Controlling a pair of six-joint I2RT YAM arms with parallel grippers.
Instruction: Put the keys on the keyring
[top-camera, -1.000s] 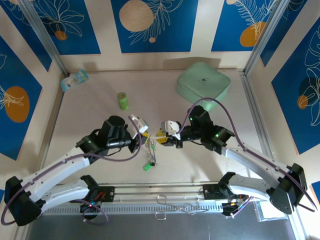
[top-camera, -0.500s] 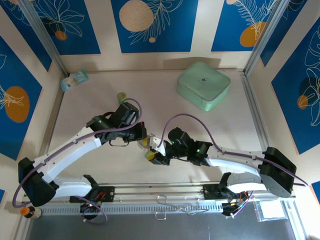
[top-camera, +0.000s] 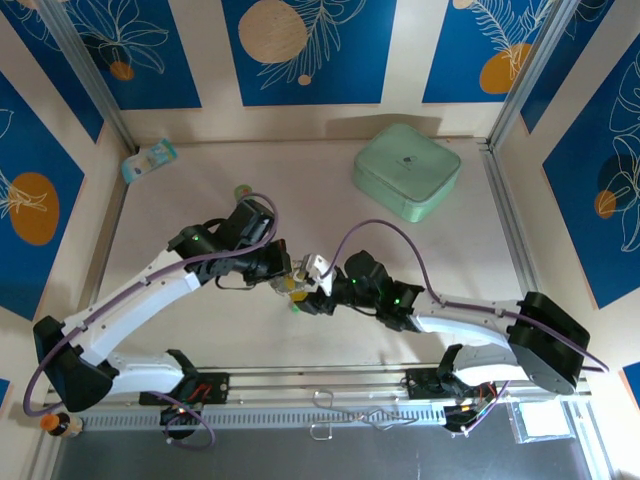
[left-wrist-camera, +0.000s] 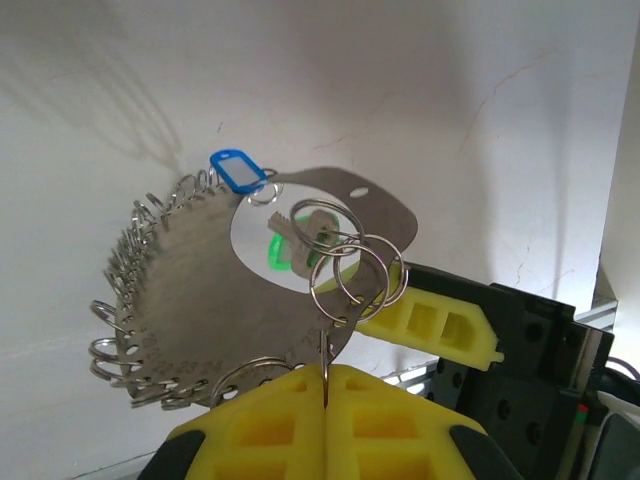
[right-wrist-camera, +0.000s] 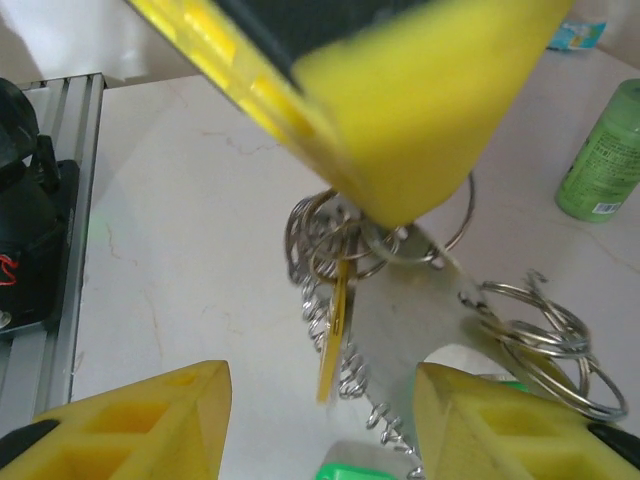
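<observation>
My left gripper is shut on the thin edge of the keyring, a flat silver plate rimmed with several split rings. It holds the keyring above the table. A blue key tag and a green one hang from it. In the right wrist view a yellow key dangles from the bunched rings. My right gripper stands open just below it with the keyring's lower part between the fingers. From above, the left gripper and the right gripper meet at the table's middle.
A green bottle stands behind the left arm. A mint-green box sits at the back right and a small packet at the back left. The metal rail runs along the near edge.
The right gripper's jaws have spread wide and the yellow key now hangs free from the rings. Both grippers have stayed together at the table's middle.
</observation>
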